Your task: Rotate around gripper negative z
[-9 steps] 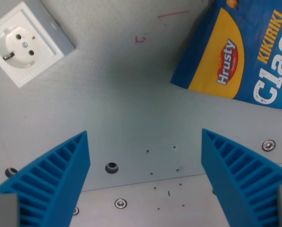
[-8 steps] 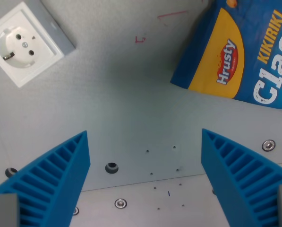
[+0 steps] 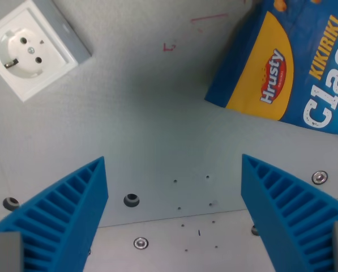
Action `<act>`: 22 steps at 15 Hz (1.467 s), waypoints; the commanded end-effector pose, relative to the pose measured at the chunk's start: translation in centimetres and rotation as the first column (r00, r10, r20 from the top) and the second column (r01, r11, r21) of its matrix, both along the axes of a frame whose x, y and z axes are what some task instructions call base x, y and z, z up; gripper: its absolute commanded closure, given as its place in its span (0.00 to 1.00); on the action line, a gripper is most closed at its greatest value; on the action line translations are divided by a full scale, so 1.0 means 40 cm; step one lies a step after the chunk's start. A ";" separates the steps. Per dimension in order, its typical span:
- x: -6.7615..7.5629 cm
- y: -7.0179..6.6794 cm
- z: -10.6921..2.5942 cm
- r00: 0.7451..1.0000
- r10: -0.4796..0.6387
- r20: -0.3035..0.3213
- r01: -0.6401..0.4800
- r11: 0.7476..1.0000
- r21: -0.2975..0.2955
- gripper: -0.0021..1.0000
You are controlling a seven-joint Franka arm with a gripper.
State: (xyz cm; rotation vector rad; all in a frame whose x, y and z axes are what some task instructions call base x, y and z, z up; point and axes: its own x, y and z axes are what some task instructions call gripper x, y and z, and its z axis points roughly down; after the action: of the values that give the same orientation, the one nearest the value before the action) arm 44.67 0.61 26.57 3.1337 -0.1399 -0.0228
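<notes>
My gripper is open and empty above a grey metal table. Its two blue ribbed fingers show at the bottom of the wrist view, one on the left and one on the right, wide apart. Nothing lies between them. A white wall socket lies at the top left. A blue and yellow Hrusty snack bag lies at the top right.
The table has a seam near the bottom of the view, with screws, a dark hole and small dots. Faint red marks sit on the table at the top middle.
The whole scene has shifted very slightly, a few pixels to the left and up near the bottom, so the camera has moved a little. The fingers stay as wide apart.
</notes>
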 end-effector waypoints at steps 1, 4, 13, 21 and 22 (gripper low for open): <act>0.001 -0.001 0.005 0.995 0.101 0.005 -0.101 0.995 0.001 0.00; 0.001 -0.001 0.005 0.990 0.141 0.005 -0.141 0.990 0.002 0.00; 0.001 -0.001 0.005 0.966 0.258 0.005 -0.258 0.966 0.003 0.00; 0.001 -0.001 0.005 0.933 0.360 0.005 -0.360 0.933 0.004 0.00; 0.001 -0.001 0.005 0.928 0.372 0.005 -0.372 0.928 0.004 0.00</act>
State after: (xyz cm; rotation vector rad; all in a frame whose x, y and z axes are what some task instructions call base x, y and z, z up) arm 44.67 0.63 26.57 3.1292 0.2367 -0.0236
